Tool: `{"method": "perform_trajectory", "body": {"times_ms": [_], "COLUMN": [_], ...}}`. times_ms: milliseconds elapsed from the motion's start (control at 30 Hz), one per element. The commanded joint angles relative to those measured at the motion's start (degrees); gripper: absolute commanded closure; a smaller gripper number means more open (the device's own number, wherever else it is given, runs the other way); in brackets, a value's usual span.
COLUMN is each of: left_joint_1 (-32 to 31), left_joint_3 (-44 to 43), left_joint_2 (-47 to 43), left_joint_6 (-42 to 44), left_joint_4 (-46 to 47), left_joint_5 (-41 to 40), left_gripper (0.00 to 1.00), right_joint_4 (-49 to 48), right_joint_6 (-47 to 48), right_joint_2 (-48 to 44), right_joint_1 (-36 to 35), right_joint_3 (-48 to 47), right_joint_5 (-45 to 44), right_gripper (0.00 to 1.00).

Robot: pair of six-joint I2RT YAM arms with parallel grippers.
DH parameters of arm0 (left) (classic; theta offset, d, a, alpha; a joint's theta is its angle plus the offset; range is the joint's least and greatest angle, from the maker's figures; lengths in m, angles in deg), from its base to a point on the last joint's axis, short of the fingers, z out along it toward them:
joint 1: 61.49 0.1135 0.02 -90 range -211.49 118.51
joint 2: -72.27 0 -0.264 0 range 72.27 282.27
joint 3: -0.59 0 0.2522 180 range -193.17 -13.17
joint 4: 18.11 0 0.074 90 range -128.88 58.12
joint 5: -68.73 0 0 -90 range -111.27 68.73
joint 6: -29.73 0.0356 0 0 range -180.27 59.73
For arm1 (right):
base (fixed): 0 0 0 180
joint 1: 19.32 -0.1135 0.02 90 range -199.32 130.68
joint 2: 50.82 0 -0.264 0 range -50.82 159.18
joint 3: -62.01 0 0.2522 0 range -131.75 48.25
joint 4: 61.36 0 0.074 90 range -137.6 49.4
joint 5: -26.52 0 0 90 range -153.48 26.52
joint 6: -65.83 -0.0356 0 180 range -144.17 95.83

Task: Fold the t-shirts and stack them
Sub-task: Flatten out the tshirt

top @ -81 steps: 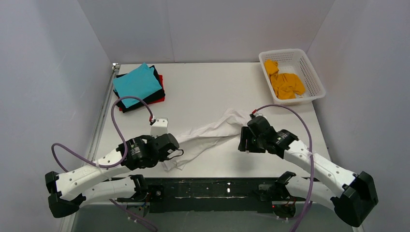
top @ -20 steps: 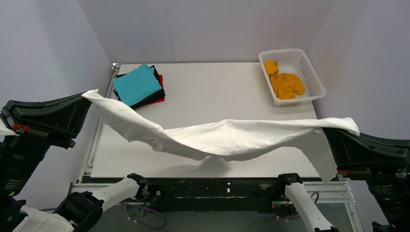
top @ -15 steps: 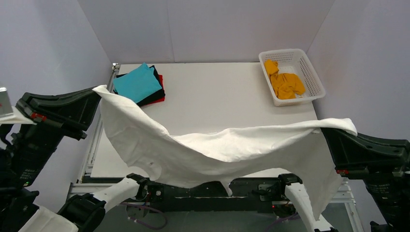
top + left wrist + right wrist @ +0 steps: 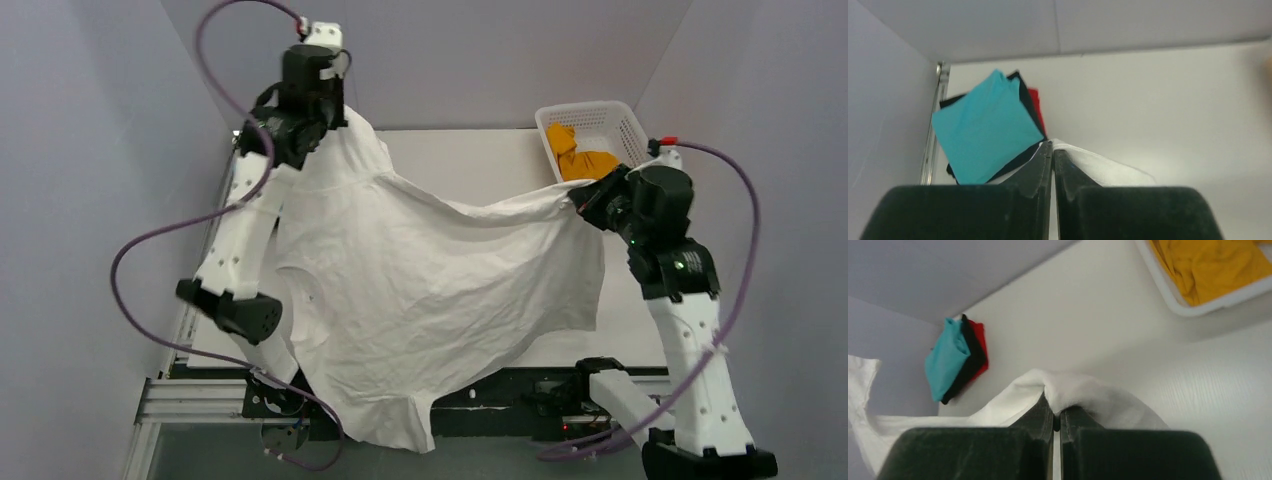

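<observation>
A large white t-shirt [image 4: 420,290] hangs spread in the air between my two grippers. Its lower end drapes past the table's near edge. My left gripper [image 4: 335,112] is raised over the far left and shut on one top corner of the white t-shirt [image 4: 1098,167]; its jaws [image 4: 1053,150] press together on the cloth. My right gripper [image 4: 582,200] is lower, beside the basket, and shut on the other corner [image 4: 1088,395], with cloth bunched at its tips [image 4: 1055,410]. A folded stack, teal t-shirt [image 4: 983,130] over black [image 4: 970,360] and red [image 4: 1034,100], lies at the far left. The top view hides the stack.
A white lattice basket [image 4: 590,108] at the far right holds a crumpled orange t-shirt [image 4: 585,160], also in the right wrist view [image 4: 1208,265]. The white table [image 4: 470,160] shows behind the hanging shirt. Grey walls close in the left, back and right.
</observation>
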Motion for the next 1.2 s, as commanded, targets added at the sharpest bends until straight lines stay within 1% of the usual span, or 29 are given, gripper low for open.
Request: {"method": "perform_trajectory", "body": {"times_ms": [0, 33, 67, 100, 133, 167, 200, 233, 267, 300, 400, 433, 533, 567, 667, 800, 867, 933, 1000, 1100, 1167], "left_joint_1": [3.1, 3.9, 4.7, 5.6, 6.1, 6.4, 6.6, 6.6, 6.6, 6.6, 6.6, 6.6, 6.6, 6.4, 5.8, 4.5, 3.8, 3.2, 3.0, 3.0, 3.3], "left_joint_3": [9.6, 10.3, 10.1, 8.4, 4.9, 0.9, -2.2, -3.5, -3.2, -2.3, 3.3, 6.9, 17.6, 21.7, 35.9, 53.4, 60.9, 67.2, 72.8, 78.1, 81.2], "left_joint_2": [12.0, 15.4, 19.4, 24.6, 28.5, 31.9, 34.2, 35.3, 35.4, 34.7, 29.7, 27.2, 18.4, 15.3, 4.8, -4.9, -8.1, -9.9, -10.7, -10.3, -9.4], "left_joint_6": [3.0, 2.7, 2.2, 1.5, 0.0, -1.8, -2.9, -3.4, -3.7, -4.1, -6.4, -8.0, -13.9, -16.0, -22.6, -29.6, -32.0, -34.1, -35.2, -36.5, -37.1], "left_joint_4": [1.5, 2.0, 1.7, 0.6, -2.5, -6.5, -8.9, -9.8, -9.7, -9.2, -9.0, -9.5, -10.9, -11.4, -10.9, -7.5, -5.1, -2.7, -0.4, 1.2, 1.6], "left_joint_5": [-9.7, -10.6, -10.9, -11.0, -10.8, -9.6, -8.5, -7.6, -6.7, -5.9, -3.3, -2.2, 3.4, 5.4, 12.3, 20.8, 24.4, 26.1, 26.6, 25.5, 24.4], "left_gripper": [1.0, 1.0, 0.96, 0.85, 0.75, 0.66, 0.53, 0.31, 0.06, 0.02, 0.02, 0.02, 0.02, 0.02, 0.02, 0.02, 0.02, 0.02, 0.02, 0.02, 0.02], "right_joint_4": [-9.7, -12.4, -14.0, -14.8, -14.6, -13.3, -11.8, -10.9, -10.6, -10.5, -8.4, -7.6, -8.0, -7.4, -5.8, -7.7, -10.6, -12.5, -14.3, -16.1, -17.1], "right_joint_6": [-5.3, -5.7, -5.7, -5.0, -4.3, -3.4, -2.2, -1.2, -0.7, 0.0, 1.3, 2.2, 4.1, 5.1, 8.2, 8.3, 7.8, 7.7, 7.6, 9.8, 11.2], "right_joint_2": [9.6, 13.2, 17.3, 21.5, 25.3, 28.7, 31.1, 32.7, 33.4, 33.5, 32.3, 31.5, 28.5, 27.6, 27.0, 31.3, 34.5, 38.9, 43.6, 50.2, 53.1], "right_joint_1": [4.0, 5.7, 7.4, 9.3, 10.3, 10.7, 10.9, 10.9, 10.9, 10.9, 10.9, 10.9, 9.9, 8.8, 0.3, -7.2, -9.8, -11.4, -11.7, -11.6, -11.6], "right_joint_3": [12.2, 13.6, 13.6, 12.5, 10.5, 8.2, 5.6, 3.9, 2.8, 2.4, 2.6, 3.1, 6.7, 7.7, 9.9, 10.5, 10.7, 10.1, 8.5, 5.1, 3.3], "right_joint_5": [-1.2, -0.1, 2.3, 4.6, 6.5, 8.1, 8.6, 8.7, 8.6, 7.9, 5.3, 5.4, 9.3, 9.5, 7.5, 7.6, 7.4, 6.1, 5.0, 3.1, 2.2], "right_gripper": [0.99, 0.99, 0.86, 0.7, 0.57, 0.49, 0.43, 0.34, 0.27, 0.23, 0.19, 0.18, 0.17, 0.16, 0.16, 0.16, 0.16, 0.16, 0.16, 0.16, 0.16]}}
